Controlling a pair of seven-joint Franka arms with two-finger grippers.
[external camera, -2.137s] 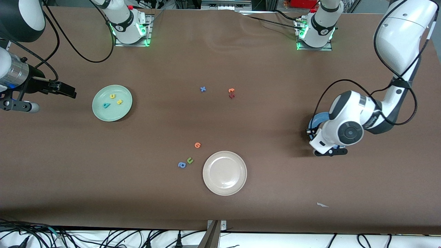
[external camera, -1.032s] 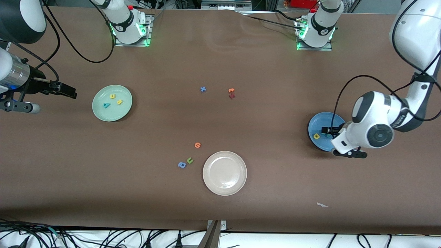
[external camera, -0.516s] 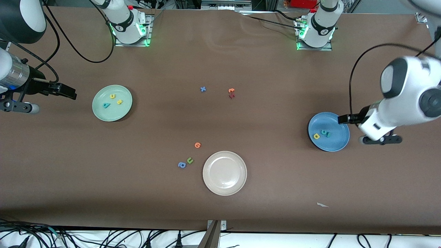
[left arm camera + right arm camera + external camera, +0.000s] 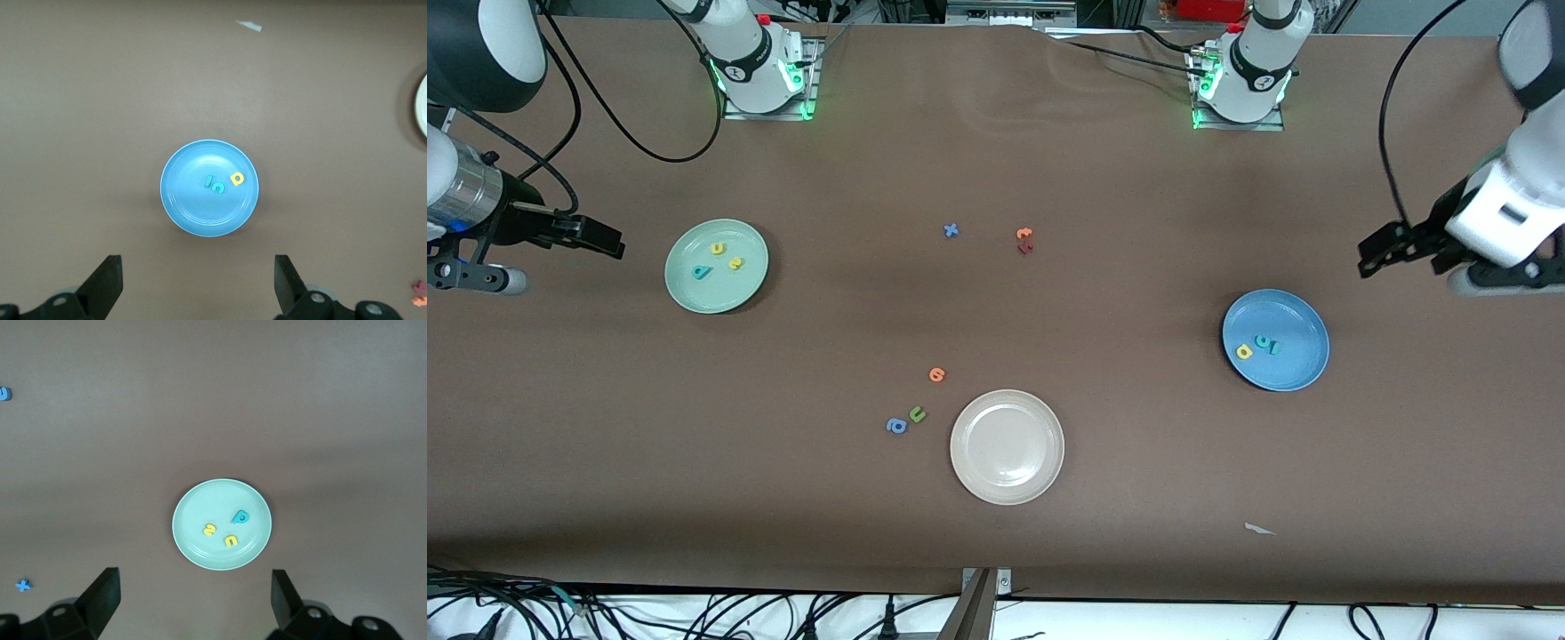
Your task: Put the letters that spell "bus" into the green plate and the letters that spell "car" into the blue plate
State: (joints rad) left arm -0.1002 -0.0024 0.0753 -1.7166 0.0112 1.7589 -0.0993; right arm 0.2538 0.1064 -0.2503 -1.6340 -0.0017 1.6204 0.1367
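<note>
The green plate [image 4: 729, 293] lies toward the right arm's end of the table and holds a teal "b" [image 4: 702, 272], a yellow "u" [image 4: 718, 249] and a yellow "s" [image 4: 735, 263]. In the right wrist view the green plate [image 4: 200, 513] shows with the same letters. The blue plate [image 4: 1294, 364] lies toward the left arm's end and holds a yellow "a" [image 4: 1244, 352], a teal "c" [image 4: 1262, 340] and a teal "r" [image 4: 1274, 348]. It fills the middle of the left wrist view as the blue plate [image 4: 193, 207]. My left gripper [image 4: 1376, 252] [image 4: 197, 267] hangs open over bare table beside the blue plate. My right gripper [image 4: 609, 240] [image 4: 193, 581] waits open over bare table beside the green plate.
A beige plate [image 4: 1040, 480] lies near the front edge. Beside it are a blue "a" [image 4: 895, 426], a green "u" [image 4: 917, 413] and an orange letter [image 4: 936, 374]. A blue "x" [image 4: 951, 230] and an orange and a red letter [image 4: 1024, 240] lie mid-table. A white scrap [image 4: 1258, 529] lies near the front edge.
My left arm has risen off the blue plate and swung out toward its end of the table, uncovering the three letters in the plate. The right arm has not moved.
</note>
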